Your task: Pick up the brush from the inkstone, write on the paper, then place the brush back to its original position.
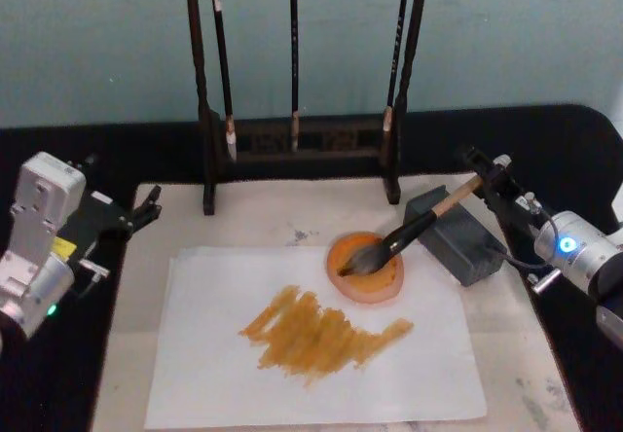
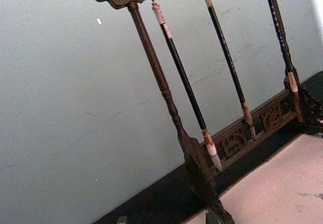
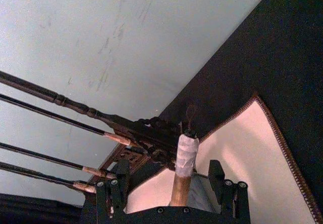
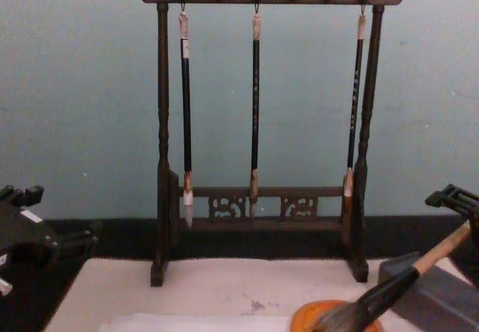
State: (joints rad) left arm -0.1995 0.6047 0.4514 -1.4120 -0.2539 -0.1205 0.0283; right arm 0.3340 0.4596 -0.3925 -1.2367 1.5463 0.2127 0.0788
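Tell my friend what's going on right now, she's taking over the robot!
Right gripper: at the top end of the brush handle, fingers open on either side of it in the right wrist view, not clamping.
Left gripper: idle at the table's left edge, holding nothing.
Brush: bristles in the orange dish, handle leaning on the grey block.
Paper: already has orange-brown strokes.
Done: writing, and the brush looks set back.
Left: probably just pull the right arm away.
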